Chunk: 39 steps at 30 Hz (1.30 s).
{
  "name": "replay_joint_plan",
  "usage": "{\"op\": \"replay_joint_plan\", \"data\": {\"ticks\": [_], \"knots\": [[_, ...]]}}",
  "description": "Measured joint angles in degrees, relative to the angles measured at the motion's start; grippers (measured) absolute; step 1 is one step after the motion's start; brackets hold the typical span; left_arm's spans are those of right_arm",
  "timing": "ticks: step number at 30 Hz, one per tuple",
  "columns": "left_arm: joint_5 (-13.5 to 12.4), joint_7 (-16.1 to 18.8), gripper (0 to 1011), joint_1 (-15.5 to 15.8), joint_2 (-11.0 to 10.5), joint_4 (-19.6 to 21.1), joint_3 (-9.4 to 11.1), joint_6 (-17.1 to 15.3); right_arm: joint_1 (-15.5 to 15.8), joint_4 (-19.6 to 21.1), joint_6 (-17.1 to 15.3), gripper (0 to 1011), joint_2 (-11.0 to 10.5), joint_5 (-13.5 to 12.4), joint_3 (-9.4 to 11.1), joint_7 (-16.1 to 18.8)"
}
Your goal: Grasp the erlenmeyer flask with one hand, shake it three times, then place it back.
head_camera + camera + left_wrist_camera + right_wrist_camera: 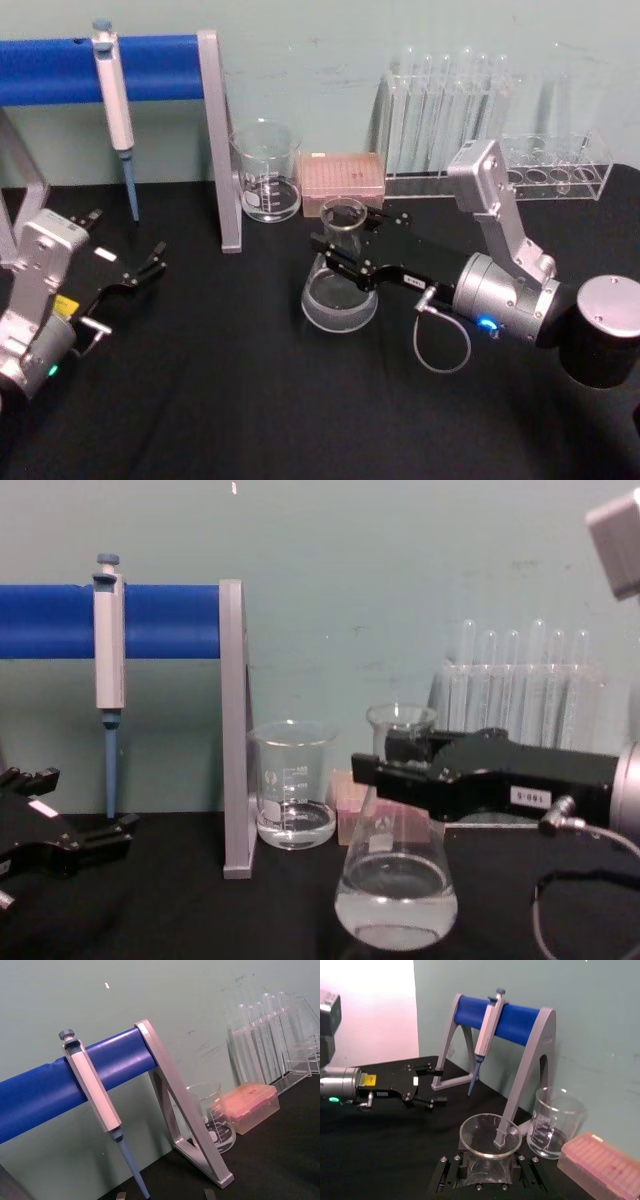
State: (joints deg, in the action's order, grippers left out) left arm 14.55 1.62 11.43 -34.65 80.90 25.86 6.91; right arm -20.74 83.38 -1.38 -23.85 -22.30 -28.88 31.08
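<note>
The erlenmeyer flask [340,290], at the middle of the black table [250,400] just ahead of the beaker [267,170], was held by the right gripper [345,236], clamped on the neck for a controlled shake. The left gripper [122,238] was parked at the left, spread wide. Whether the base was lifted could not be made out.

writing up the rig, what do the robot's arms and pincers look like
Both arms are silver-grey metal with cylindrical wrists. The right pincer is flat and black with a small white label, a grey cable looping off the wrist and a blue light. The left pincer is black, with a yellow sticker and a green light.
</note>
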Motion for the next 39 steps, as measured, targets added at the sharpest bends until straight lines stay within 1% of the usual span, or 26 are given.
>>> {"op": "replay_joint_plan", "data": {"ticks": [7,21,39], "knots": [[0.0,0.0,1001,0.0,0.0,0.0,0.0,0.0,-0.2,-1.9,-0.5,457,0.4,0.6,-0.7,-0.2],[0.0,0.0,1001,0.0,0.0,0.0,0.0,0.0,-0.3,-4.9,-0.2,457,1.4,1.7,-1.3,-0.3],[0.0,0.0,1001,0.0,0.0,0.0,0.0,0.0,-0.2,-6.2,-0.4,457,2.1,2.1,-1.2,-0.3]]}}
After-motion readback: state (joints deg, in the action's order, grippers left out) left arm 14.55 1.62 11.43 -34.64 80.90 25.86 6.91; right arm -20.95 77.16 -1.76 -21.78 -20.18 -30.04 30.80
